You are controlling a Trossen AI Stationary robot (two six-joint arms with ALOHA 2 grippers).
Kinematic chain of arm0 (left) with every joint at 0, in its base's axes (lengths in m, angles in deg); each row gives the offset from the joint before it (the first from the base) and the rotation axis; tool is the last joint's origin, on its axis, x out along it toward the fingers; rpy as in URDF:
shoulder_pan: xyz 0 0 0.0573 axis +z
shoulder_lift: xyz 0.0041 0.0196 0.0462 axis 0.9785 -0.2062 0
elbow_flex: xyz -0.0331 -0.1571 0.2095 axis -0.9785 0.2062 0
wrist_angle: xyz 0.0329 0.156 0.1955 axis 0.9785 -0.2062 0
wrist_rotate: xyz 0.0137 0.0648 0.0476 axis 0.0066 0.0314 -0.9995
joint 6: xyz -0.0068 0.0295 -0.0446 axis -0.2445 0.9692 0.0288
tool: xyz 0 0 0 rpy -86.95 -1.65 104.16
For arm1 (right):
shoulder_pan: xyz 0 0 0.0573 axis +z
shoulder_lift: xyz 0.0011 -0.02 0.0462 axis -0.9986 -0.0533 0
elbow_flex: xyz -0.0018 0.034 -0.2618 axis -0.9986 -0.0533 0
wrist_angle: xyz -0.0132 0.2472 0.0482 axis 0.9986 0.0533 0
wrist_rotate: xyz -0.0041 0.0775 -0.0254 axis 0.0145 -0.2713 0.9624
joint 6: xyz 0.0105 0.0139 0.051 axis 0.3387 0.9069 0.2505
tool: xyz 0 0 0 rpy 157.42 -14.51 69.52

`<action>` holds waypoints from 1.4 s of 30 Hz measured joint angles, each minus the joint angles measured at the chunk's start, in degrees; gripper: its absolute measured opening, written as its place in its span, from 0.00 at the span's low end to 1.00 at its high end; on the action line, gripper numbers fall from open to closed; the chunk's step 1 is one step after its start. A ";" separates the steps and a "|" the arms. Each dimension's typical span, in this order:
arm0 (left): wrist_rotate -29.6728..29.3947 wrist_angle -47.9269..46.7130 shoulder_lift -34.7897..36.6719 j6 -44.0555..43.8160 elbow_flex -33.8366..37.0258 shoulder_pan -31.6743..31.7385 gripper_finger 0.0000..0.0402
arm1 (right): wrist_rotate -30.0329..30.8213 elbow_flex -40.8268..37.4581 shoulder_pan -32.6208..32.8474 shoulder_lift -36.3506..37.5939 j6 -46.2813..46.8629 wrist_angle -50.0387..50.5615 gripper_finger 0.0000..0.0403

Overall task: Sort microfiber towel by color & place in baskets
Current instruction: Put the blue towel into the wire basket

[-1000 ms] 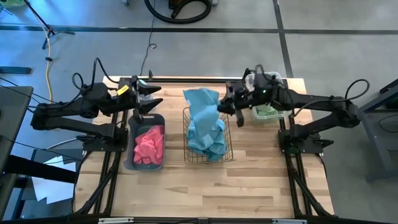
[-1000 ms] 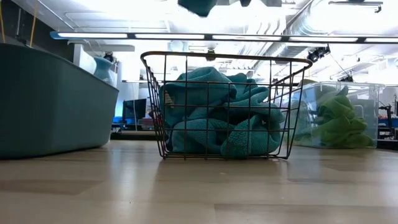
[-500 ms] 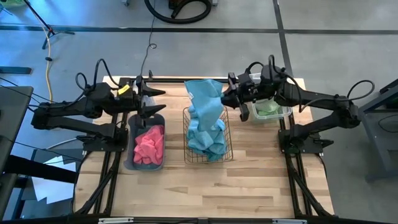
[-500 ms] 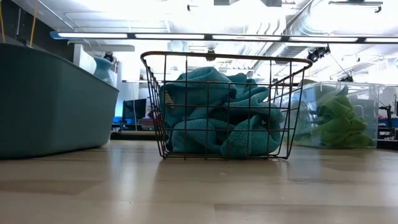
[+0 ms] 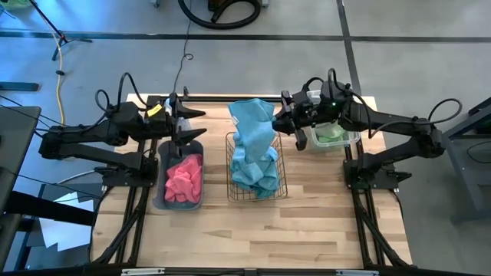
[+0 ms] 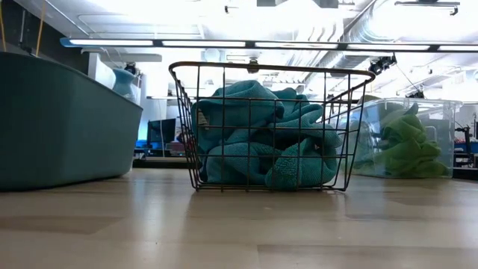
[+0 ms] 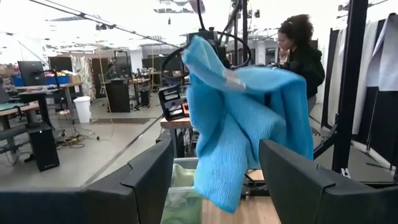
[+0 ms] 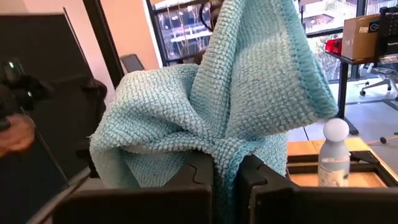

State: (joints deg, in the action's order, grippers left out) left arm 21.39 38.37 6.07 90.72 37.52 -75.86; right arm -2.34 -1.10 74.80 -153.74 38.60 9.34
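Observation:
My right gripper point(image 5: 281, 123) is shut on a teal blue towel point(image 5: 252, 121) that hangs high over the far end of the copper wire basket point(image 5: 257, 192); it also shows in the left wrist view point(image 7: 242, 118). More teal towels point(image 6: 261, 142) fill that basket. Pink towels point(image 5: 184, 176) lie in the grey-blue tub point(image 5: 159, 184), green ones point(image 5: 330, 135) in the clear bin point(image 5: 354, 139). My left gripper point(image 5: 192, 125) is open, above the tub's far end, facing the held towel. My right gripper pinches a bunched fold of the teal towel point(image 8: 225, 155) between its two fingers point(image 8: 194, 180), coming level from the table's right. Several layers are gathered in the pinch. The towel spreads out past the fingers and hangs lifted clear above the basket.
A pale blue-and-white bottle point(image 8: 334, 152) stands near the table's far left edge. A person point(image 7: 300, 53) stands in the room beyond the table. Bare wood point(image 5: 261, 230) stretches across the table's near half.
My right gripper has risen and drawn slightly toward the far edge, carrying the teal towel up. The towel's lower end, seen a second ago at the top of the low view, has gone out of that view.

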 joint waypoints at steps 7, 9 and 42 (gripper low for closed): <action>-1.41 1.33 1.16 -0.89 0.00 0.00 0.56 | 5.36 0.02 0.13 -1.33 -1.83 5.79 0.00; -1.43 1.54 1.97 -0.89 0.00 0.00 0.56 | 5.40 0.04 0.13 -2.62 -3.14 7.76 0.00; -3.66 1.13 6.36 0.15 0.00 0.00 0.56 | 20.61 21.58 7.69 -46.20 -13.73 54.54 0.01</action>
State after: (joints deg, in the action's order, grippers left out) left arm 17.73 39.50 12.43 90.87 37.52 -75.86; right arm 18.27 20.48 82.50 -199.95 24.88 63.88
